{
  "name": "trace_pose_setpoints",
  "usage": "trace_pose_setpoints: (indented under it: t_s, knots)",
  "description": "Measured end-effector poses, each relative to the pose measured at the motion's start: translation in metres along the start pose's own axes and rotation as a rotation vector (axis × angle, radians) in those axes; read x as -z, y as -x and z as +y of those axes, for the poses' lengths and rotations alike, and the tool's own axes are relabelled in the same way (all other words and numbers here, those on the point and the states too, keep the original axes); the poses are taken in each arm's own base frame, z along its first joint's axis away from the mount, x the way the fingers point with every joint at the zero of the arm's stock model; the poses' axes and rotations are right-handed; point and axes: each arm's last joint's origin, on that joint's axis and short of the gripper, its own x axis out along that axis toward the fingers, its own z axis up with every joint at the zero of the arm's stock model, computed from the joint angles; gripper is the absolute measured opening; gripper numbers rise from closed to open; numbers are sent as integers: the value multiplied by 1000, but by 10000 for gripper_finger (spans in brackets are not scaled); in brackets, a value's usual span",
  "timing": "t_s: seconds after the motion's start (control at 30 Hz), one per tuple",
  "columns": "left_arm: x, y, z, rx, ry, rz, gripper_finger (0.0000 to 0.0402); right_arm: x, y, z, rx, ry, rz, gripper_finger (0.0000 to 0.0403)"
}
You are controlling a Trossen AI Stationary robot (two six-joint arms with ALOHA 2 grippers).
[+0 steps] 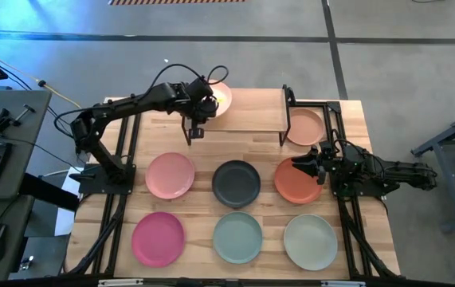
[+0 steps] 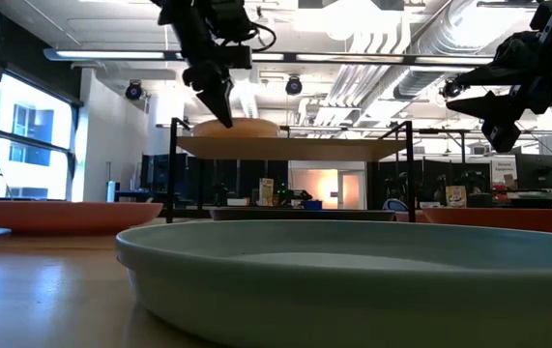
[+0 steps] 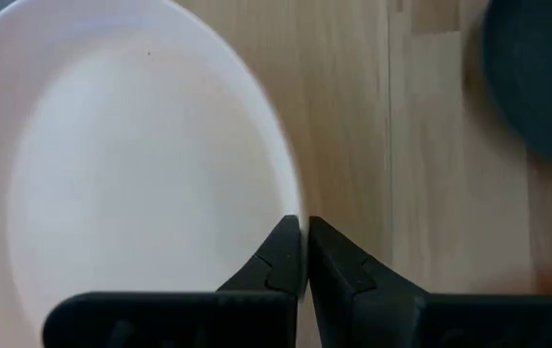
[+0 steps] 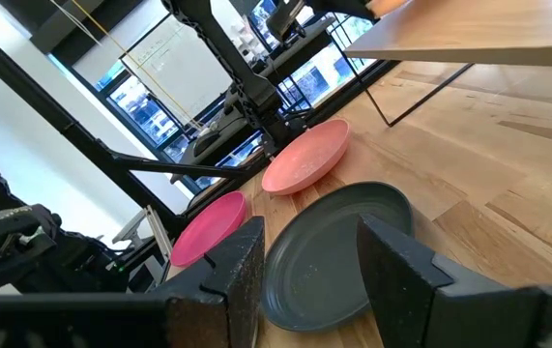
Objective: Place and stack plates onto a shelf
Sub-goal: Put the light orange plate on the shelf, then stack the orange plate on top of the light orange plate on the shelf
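Note:
A pale peach plate [image 1: 223,99] lies flat on the left end of the shelf [image 1: 251,112], a light wooden board on black legs. My left gripper [image 1: 213,101] stands over it, shut on its rim. My right gripper [image 1: 311,164] hovers open above the far edge of the terracotta plate [image 1: 297,182] and touches nothing. In the right wrist view, its open fingers [image 4: 309,237] frame the charcoal plate [image 4: 329,256]. Another peach plate [image 1: 305,126] lies by the board's right end. My left gripper [image 3: 303,232] pinches the peach plate's rim [image 3: 295,205] between its two fingers [image 3: 280,259]. The fingers come from above, pointing down [image 2: 225,108]. The plate rests flat on the shelf board [image 2: 285,147].
On the table in front of the shelf lie a pink plate [image 1: 170,174], the charcoal plate [image 1: 236,182], a magenta plate [image 1: 158,237], a pale teal plate [image 1: 237,237] and an off-white plate [image 1: 310,241]. The middle and right of the board are bare.

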Motion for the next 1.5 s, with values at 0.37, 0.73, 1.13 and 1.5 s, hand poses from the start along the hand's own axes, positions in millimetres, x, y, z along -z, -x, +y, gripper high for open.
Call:
trace_pose_setpoints:
  t_s: [0.37,0.73,1.13,1.5]
  knots:
    - [0,0,0,0,0,-2,39,0,0,0,0,0,0,147]
    - [0,2,-1,-1,51,-3,75,0,0,0,0,0,0,147]
    - [-4,26,0,-50,168,-107,76,0,0,0,0,0,0,147]
    - [-21,49,-6,3,383,-351,74,0,0,0,1,-3,-1,147]
